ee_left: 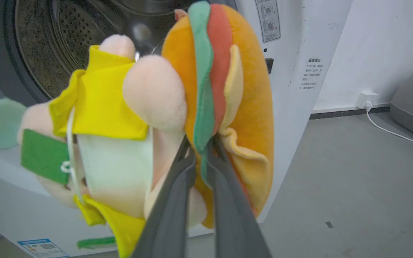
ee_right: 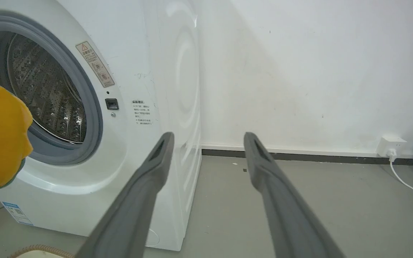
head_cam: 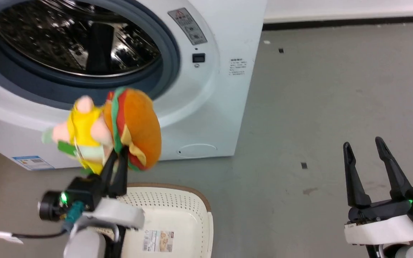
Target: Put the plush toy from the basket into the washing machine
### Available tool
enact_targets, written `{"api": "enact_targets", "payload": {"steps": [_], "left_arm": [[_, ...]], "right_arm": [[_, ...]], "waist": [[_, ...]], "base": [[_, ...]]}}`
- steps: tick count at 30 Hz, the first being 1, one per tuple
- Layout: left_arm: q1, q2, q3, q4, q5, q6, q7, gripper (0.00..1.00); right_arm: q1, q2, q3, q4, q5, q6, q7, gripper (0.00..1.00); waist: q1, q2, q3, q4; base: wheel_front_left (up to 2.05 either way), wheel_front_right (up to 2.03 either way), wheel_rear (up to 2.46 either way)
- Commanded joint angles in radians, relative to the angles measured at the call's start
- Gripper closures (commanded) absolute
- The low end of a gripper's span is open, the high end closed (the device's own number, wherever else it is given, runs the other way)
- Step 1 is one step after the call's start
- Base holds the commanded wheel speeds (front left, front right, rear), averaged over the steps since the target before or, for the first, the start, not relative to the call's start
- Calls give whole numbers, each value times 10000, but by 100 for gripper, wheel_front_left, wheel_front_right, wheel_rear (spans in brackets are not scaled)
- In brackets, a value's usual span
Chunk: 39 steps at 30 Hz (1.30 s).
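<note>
Nearest, above the cream perforated plastic basket (head_cam: 192,202) with its brown rim, the long dark left fingers (ee_left: 172,204) pinched the felt layers of the plush toy (head_cam: 134,125), which hung in the air before the open porthole of the washing machine (head_cam: 213,107). The right fingers (head_cam: 351,172) stood spread, holding nothing, well to the side. The left wrist view gave the toy's fuzzy pile and its green tag on a cord; the right wrist view gave the drum's punched steel and a far wall socket.
</note>
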Motion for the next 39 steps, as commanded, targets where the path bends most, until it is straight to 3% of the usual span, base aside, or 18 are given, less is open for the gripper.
{"api": "enact_targets", "payload": {"steps": [1,9,26,32,39], "left_arm": [[-290,71,51,-114,50,33,-56,100],[-2646,899,697,-38,-94,93,670,100],[-8220,3306,936,1257,231,-418,3329,100],[-10059,3855,738,2419,451,-518,4197,100],[-11228,4029,722,3957,390,-430,4889,100]], "right_arm": [[-123,28,20,-45,52,6,-44,0],[-855,29,9,-234,257,6,-44,0],[-2261,29,119,-351,1121,6,-44,0],[-2554,29,184,-323,1346,6,-44,0],[-2733,30,266,-306,1501,6,-44,0]], "waist": [[1,-1,300,-212],[1,-1,1935,-858],[1,-1,4977,-2025],[1,-1,5665,-2212],[1,-1,6021,-2309]], "base": [[0,0,0],[0,0,0],[0,0,0],[0,0,0],[0,0,0]]}}
